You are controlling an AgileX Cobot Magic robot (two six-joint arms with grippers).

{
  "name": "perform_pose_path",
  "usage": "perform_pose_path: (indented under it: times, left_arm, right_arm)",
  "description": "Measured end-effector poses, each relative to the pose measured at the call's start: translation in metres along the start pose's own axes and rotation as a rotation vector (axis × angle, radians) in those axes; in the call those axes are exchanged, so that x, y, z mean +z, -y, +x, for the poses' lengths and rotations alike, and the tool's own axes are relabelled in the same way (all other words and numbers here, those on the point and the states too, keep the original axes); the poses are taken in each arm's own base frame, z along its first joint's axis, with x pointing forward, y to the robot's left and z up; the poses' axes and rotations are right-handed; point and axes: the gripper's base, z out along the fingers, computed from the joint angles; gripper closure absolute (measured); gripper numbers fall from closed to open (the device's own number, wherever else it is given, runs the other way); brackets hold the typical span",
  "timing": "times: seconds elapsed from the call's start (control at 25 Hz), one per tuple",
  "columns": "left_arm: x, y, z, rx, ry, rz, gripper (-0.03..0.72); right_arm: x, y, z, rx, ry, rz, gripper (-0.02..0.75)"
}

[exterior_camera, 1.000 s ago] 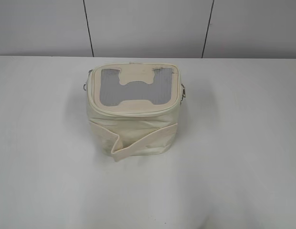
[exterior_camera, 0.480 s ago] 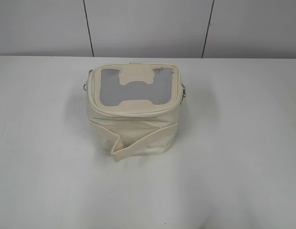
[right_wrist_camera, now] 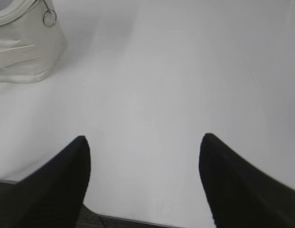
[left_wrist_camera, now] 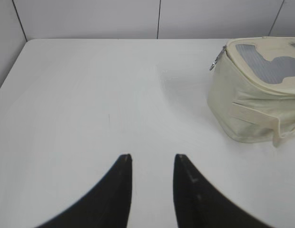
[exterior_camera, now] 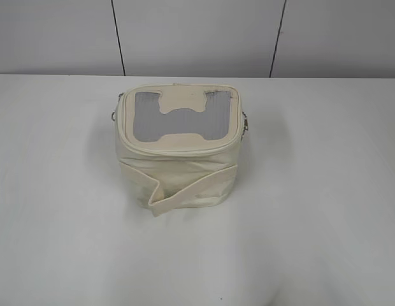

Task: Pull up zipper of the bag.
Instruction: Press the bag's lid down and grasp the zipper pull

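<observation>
The cream bag (exterior_camera: 178, 150) stands mid-table with its grey window panel and H-shaped patch facing up. A strap band hangs across its front. The zipper (exterior_camera: 178, 148) runs around the lid rim. One silver slider with a ring pull sits at the bag's right side (exterior_camera: 244, 122), another at its left (exterior_camera: 113, 116). The bag also shows in the left wrist view (left_wrist_camera: 254, 90) and the right wrist view (right_wrist_camera: 24, 42), where a ring pull (right_wrist_camera: 49, 18) hangs. My left gripper (left_wrist_camera: 152, 159) is open over bare table left of the bag. My right gripper (right_wrist_camera: 145, 140) is wide open near the table's front edge. Neither gripper shows in the exterior view.
The white table (exterior_camera: 325, 210) spreads on all sides of the bag. A grey panelled wall (exterior_camera: 197, 35) stands behind it. The table's front edge (right_wrist_camera: 138, 221) lies just under my right gripper.
</observation>
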Motion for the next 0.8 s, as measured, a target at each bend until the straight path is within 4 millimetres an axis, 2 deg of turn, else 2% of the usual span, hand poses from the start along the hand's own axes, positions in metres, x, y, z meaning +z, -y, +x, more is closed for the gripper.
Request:
perform_pose_path:
  times: [0.08,0.16,0.24,0.32,0.44,0.52,0.56,0.68,0.76,0.8]
  left_arm:
    - [0.000,0.000,0.000,0.000,0.000,0.000,0.447]
    - [0.000,0.001,0.000,-0.003,0.001,0.006,0.447]
    - [0.000,0.001,0.000,-0.006,-0.001,0.010,0.447]
    - [0.003,0.001,-0.002,-0.007,-0.018,0.010,0.447]
    - [0.009,0.000,-0.005,-0.011,-0.056,0.011,0.447]
    - [0.014,0.000,-0.007,-0.014,-0.089,0.012,0.447]
    - [0.016,0.000,-0.008,-0.015,-0.102,0.012,0.447]
    - [0.023,0.000,-0.010,-0.021,-0.145,0.016,0.447]
    - [0.026,0.000,-0.012,-0.027,-0.162,0.021,0.447]
    - [0.027,0.001,-0.012,-0.034,-0.169,0.030,0.447]
  right_arm:
    - [0.000,-0.002,-0.003,0.012,0.007,-0.020,0.182]
    - [0.006,-0.005,-0.017,0.000,0.028,-0.064,0.202]
    - [0.024,-0.006,-0.044,-0.036,0.054,-0.114,0.225]
    - [0.050,-0.006,-0.081,-0.043,0.116,-0.159,0.243]
    - [0.116,-0.005,-0.130,-0.076,0.049,-0.251,0.249]
    - [0.176,-0.008,-0.158,-0.107,-0.034,-0.372,0.253]
    - [0.198,-0.011,-0.171,-0.117,-0.046,-0.449,0.253]
    - [0.278,-0.023,-0.190,-0.125,-0.128,-0.655,0.253]
    - [0.316,-0.036,-0.202,-0.180,-0.150,-0.733,0.253]
    - [0.335,-0.045,-0.202,-0.203,-0.183,-0.776,0.253]
